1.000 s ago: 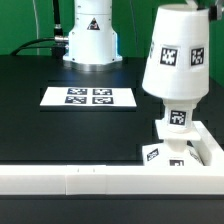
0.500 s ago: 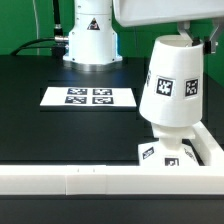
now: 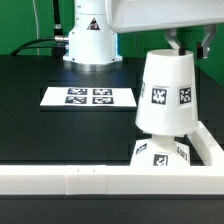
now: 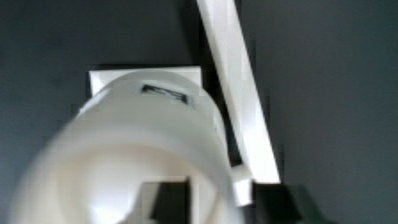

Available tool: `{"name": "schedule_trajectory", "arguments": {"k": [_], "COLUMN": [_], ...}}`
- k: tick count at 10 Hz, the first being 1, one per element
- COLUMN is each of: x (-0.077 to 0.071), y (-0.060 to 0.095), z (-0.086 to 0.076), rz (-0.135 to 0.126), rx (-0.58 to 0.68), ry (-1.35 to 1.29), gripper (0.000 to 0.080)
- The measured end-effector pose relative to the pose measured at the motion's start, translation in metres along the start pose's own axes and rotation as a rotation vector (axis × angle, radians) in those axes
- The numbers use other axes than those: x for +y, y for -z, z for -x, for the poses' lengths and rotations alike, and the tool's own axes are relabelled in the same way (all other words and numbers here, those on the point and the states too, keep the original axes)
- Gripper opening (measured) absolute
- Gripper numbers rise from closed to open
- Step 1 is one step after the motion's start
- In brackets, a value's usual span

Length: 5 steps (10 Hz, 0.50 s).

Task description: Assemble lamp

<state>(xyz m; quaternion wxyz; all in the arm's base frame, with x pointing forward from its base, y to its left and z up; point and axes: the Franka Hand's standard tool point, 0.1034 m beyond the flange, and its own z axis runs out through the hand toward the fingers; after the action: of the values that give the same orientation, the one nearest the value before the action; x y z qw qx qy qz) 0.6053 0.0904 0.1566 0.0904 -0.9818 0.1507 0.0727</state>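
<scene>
- Pincer opening at shade's narrow top, one dark finger seen low against shade wall in wrist view.
- Shade upright, wide mouth down, a touch tilted, low over base; bulb not visible, likely hidden inside shade.
- Let go at the top so the open mouth can drop freely over what stands on base; judged to be the seating step, late in the assembly.
- Base on table, tucked into the corner made by rail and its side arm on the exterior view's right; corner likely serves as a stop so base cannot slide under downward push.
- Shade rim just above base's top, overlapping it in view; whether touching cannot be told.
- Rail close beside shade in wrist view, so little room on that side; sideways drift there risks a knock.
- Open table toward the exterior view's left, up to marker board, well apart from the work.
- Arm's pedestal far behind, no hindrance.
</scene>
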Motion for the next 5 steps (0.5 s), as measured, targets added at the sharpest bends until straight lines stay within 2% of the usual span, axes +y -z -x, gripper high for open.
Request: {"name": "schedule_trajectory", "arguments": {"k": [1,2,3,4,5], "x": [0.002,0.004,0.005,0.005,0.002], "y": [0.0,0.001,0.004,0.008,0.012], "z": [0.003,0.006,0.009,0.013,0.018], "rz": [0.001,0.001,0.002,0.004,0.008], "rx": [-0.003,-0.006,-0.017,-0.035,-0.061], "ry": [0.0,-0.001,-0.006,-0.008,-0.019], "gripper": [0.0313,0.0449,0.0643,0.0643,0.0682]}}
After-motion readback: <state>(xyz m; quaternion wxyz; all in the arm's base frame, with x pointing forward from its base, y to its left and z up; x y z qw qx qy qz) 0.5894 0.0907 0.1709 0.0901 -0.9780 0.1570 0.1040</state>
